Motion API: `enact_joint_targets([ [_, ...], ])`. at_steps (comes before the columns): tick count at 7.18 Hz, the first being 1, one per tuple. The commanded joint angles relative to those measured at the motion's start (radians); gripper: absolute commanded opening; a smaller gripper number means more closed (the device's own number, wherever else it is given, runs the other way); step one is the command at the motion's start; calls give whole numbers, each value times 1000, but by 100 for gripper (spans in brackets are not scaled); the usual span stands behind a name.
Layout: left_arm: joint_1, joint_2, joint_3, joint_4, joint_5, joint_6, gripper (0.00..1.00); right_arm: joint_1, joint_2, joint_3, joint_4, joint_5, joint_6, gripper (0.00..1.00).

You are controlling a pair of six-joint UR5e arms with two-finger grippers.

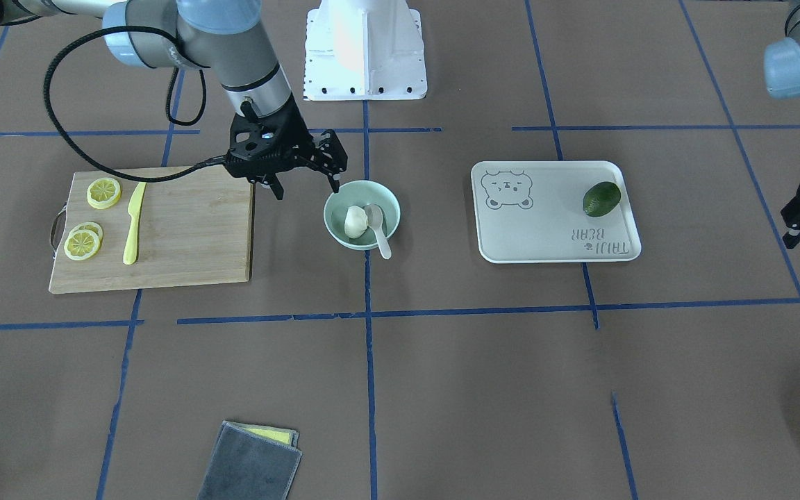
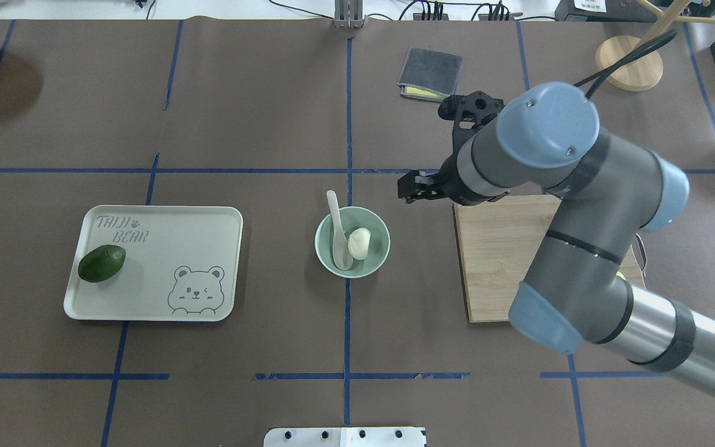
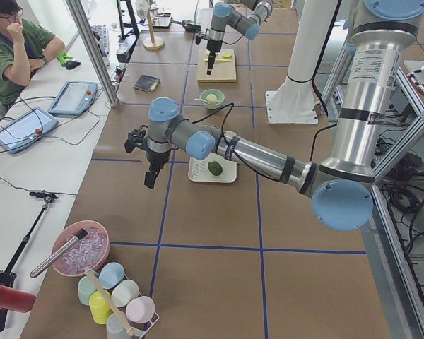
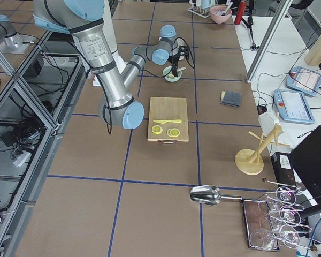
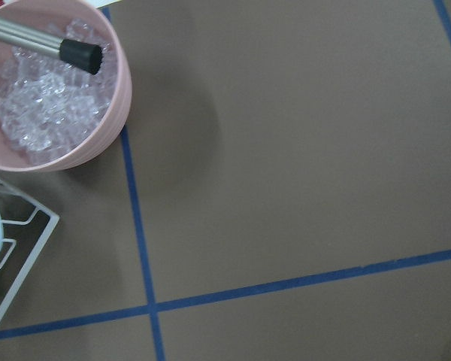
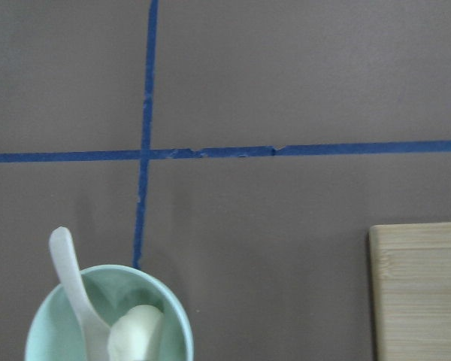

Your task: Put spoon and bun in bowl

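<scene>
On my feeds I log: right arm (image 2: 587,205), grey tubular links, pale blue rounded joint caps with small screws, black bands at the seams, polished silver forearm section. Black braided cable (image 1: 46,87) running to its wrist. Right gripper (image 1: 307,192), black open-frame linkage fingers. Left arm (image 3: 254,159), same grey, blue and silver finish. Left gripper (image 3: 150,178), black. White base pedestal (image 1: 365,48), row of dark bolt holes.

Right claw (image 1: 306,189) just beside bowl (image 1: 335,232)
</scene>
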Motion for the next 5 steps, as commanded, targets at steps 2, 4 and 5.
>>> enact_joint_targets([
  [2, -153, 7, 125, 149, -141, 232, 100, 310, -177, 2, -30, 252, -411, 100],
  [4, -164, 48, 170, 141, -163, 254, 100, 503, -271, -62, -28, 364, -668, 100],
  [5, -164, 57, 165, 139, -161, 254, 100, 594, -303, -114, -28, 412, -802, 100],
])
